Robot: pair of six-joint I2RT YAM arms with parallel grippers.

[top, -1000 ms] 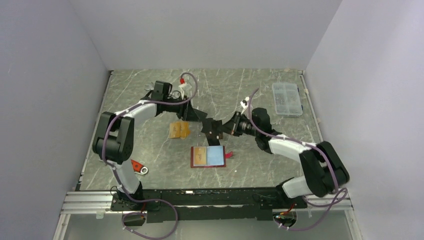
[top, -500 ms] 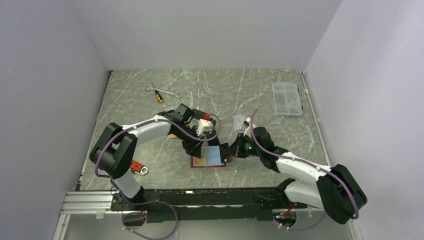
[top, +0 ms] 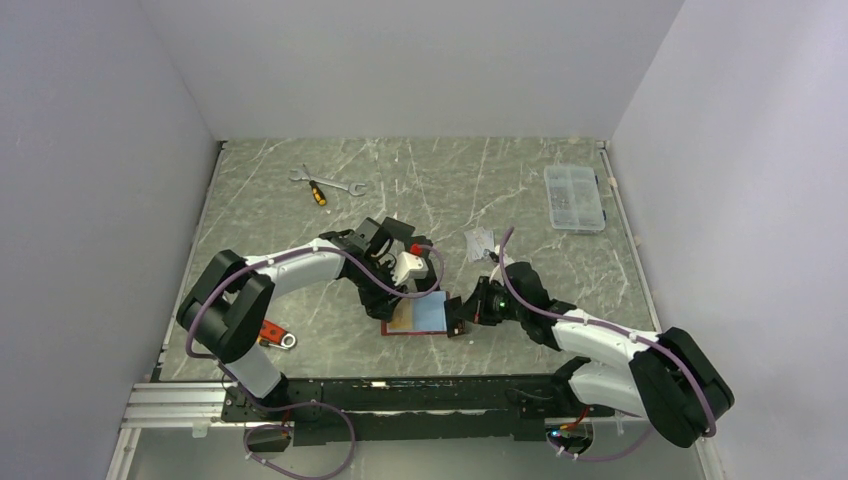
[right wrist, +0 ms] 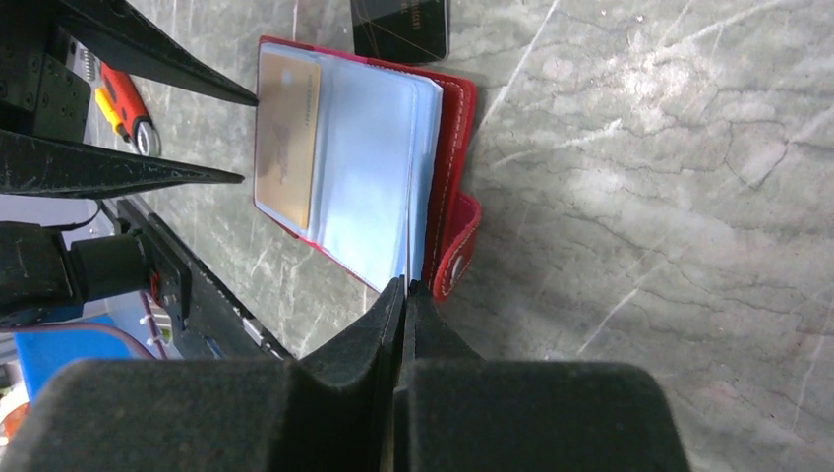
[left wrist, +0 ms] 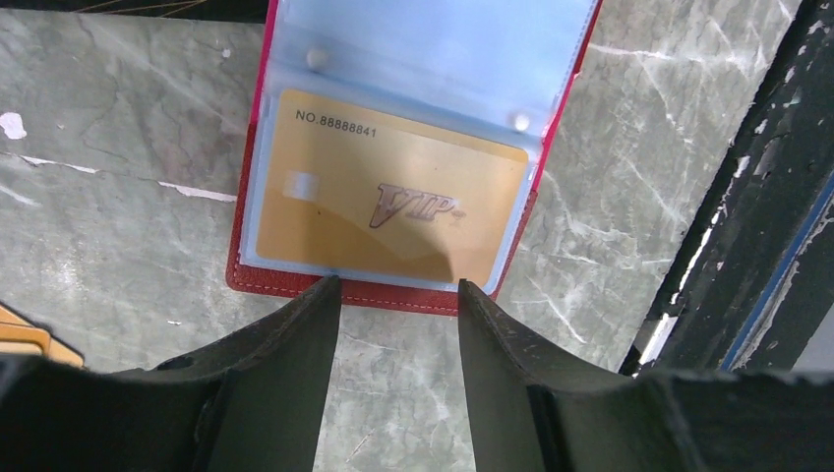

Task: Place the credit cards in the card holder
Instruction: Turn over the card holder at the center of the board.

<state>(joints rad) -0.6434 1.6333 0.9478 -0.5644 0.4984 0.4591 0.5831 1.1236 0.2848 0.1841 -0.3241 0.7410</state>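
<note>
Left wrist, left gripper (left wrist: 398,288): jaws moderately apart with nothing between them, tips poised at the near red edge of the holder; whether they touch it cannot be told.
Left wrist, card holder (left wrist: 258,278): lies open and flat on the marble-patterned table (left wrist: 118,177), dark-red cover underneath, clear sleeves (left wrist: 433,49) on top.
Left wrist, gold VIP card (left wrist: 384,211): inside the nearest sleeve, printed face up, straight ahead of the jaws.
Left wrist, orange cards (left wrist: 22,339): only a corner shows at the left edge, beside the left finger.
Right wrist, right gripper (right wrist: 405,287): jaws pressed tight together, tips at the edge of the sleeve stack, just beside the snap tab (right wrist: 458,246); whether a sleeve is nipped cannot be told.
Right wrist, black card (right wrist: 401,28): flat on the table, just beside the holder's far edge.
Right wrist, red-handled tool (right wrist: 123,98): on the table beyond the left arm's fingers.
Top external, holder: near the front centre, one gripper at each side.
Top external, far end: wrench (top: 345,186) and screwdriver (top: 316,192) together at back left; clear compartment box (top: 573,198) at back right, well apart.
</note>
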